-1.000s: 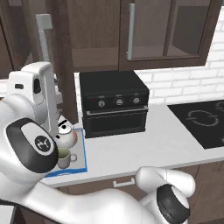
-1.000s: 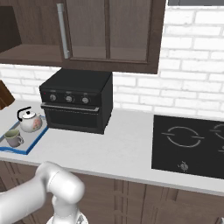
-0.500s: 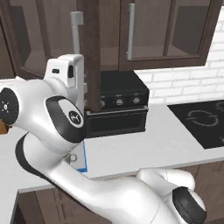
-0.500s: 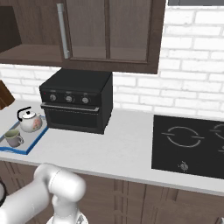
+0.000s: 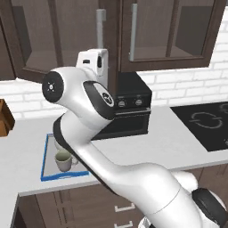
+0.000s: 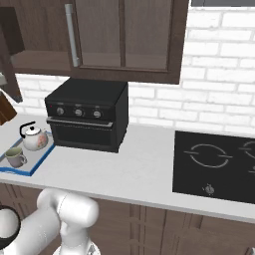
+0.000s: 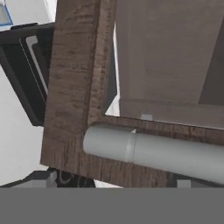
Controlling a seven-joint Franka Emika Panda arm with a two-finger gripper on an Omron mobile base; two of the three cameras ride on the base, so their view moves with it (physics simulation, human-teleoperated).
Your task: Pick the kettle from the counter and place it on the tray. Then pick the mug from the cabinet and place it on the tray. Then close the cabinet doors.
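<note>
Hovering claw just beside cabinet door handle

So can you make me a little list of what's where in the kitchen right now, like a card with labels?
tray: blue-rimmed tray at the left end of the counter
kettle: white kettle standing on the tray
mug: mug on the tray, in front of the kettle
oven: black oven on the counter, right of the tray
hob: black hob set in the counter, far right
cabinet door: cabinet door seen close up in the hand view, with its grey bar handle just ahead
gripper: open, holding nothing
</note>
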